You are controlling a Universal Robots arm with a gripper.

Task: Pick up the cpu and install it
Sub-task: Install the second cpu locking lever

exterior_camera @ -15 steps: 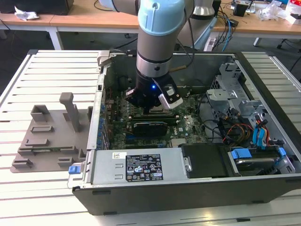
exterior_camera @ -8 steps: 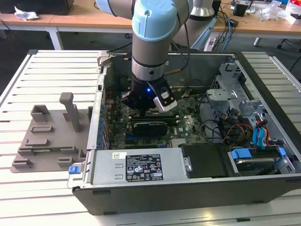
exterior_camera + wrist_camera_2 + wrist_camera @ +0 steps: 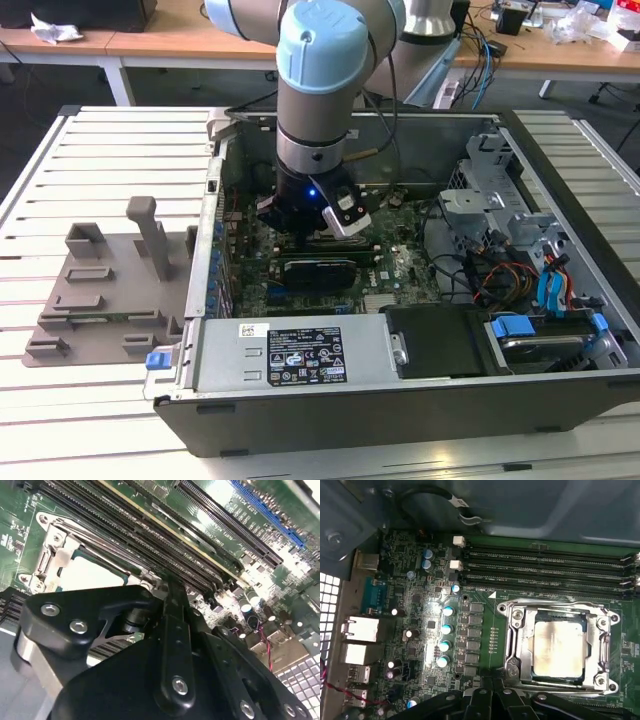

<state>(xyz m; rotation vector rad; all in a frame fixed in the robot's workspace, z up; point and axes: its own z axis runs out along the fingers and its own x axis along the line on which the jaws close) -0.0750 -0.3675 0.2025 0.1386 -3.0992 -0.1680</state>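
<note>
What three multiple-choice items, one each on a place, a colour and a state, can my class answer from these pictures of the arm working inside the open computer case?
1. Where is the cpu?
A. on the gray tray outside the case
B. in the metal socket frame on the motherboard
C. hanging from the gripper above the case

2. What colour is the motherboard?
A. green
B. red
C. white

3. Where is the gripper now?
A. over the gray tray
B. raised high above the case
C. down inside the case, over the motherboard

Key: 1 B, the first wrist view shows the silvery chip lying within the socket frame. 2 A, its board is green in both wrist views. 3 C, the exterior view shows the arm reaching into the case.
</note>
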